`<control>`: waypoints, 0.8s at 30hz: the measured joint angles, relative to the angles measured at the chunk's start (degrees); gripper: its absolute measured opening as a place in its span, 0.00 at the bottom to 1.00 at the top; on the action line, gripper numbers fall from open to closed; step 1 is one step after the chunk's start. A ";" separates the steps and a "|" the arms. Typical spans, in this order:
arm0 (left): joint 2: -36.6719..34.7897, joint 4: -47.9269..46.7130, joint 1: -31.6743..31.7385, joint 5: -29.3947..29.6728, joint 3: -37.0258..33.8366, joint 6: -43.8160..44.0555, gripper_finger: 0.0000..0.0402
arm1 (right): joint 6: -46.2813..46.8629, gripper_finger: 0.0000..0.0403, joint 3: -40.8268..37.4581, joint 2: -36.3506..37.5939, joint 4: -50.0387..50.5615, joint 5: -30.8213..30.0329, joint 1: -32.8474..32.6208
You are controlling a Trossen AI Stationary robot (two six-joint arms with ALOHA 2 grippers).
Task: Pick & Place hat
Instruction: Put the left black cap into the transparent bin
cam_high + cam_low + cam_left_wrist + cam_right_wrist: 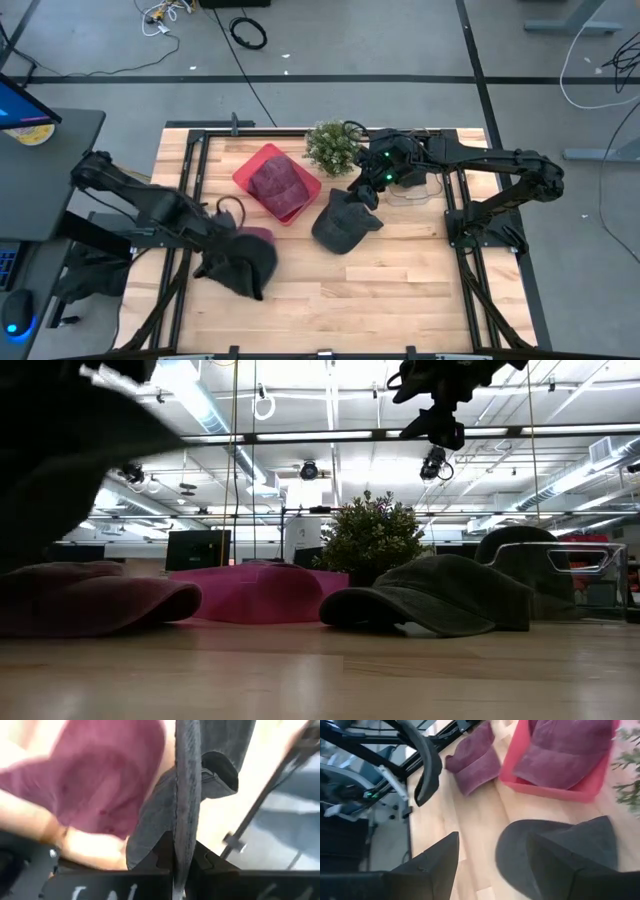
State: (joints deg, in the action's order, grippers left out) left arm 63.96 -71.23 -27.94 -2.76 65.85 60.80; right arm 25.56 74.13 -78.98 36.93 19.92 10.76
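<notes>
A dark grey cap (246, 268) hangs in my shut left gripper (228, 262) near the table's left side, above a maroon hat (260, 236) that lies on the wood. A second dark grey cap (343, 224) rests crown up on the table's middle, also seen in the low view (440, 595). My right gripper (369, 192) hovers open high above the second cap (560, 845), touching nothing. A red tray (246, 172) holds another maroon hat (278, 185). My left gripper (181, 870) pinches a thin edge of the dark grey cap (187, 820) between its two fingers, seen edge-on. The rest of the cap (150, 830) hangs beyond the fingers. In the low view the cap (60, 460) is lifted off the table, above the maroon hat (90, 598).
A small potted plant (333, 146) stands to the right of the tray near the far edge. A clear plastic container (412, 190) sits under the right arm, right of the middle cap. Bare wood lies along the near side of the table (380, 300). Black frame rails (455, 230) border both sides.
</notes>
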 joint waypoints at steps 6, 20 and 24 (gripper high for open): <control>0.00 -5.81 0.01 13.49 10.91 -0.19 0.03 | 1.71 0.57 0.00 0.37 -0.71 5.68 0.07; 0.11 -3.63 3.17 36.92 17.83 -14.88 0.03 | 12.11 0.57 0.02 9.66 -12.09 8.45 0.78; 0.49 0.71 5.52 46.91 17.83 -21.75 0.03 | 17.18 0.57 0.02 11.91 -18.29 6.93 1.27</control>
State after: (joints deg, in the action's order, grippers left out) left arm 64.45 -70.52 -22.42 44.15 83.68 39.05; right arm 42.74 74.15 -67.07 18.64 26.85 12.03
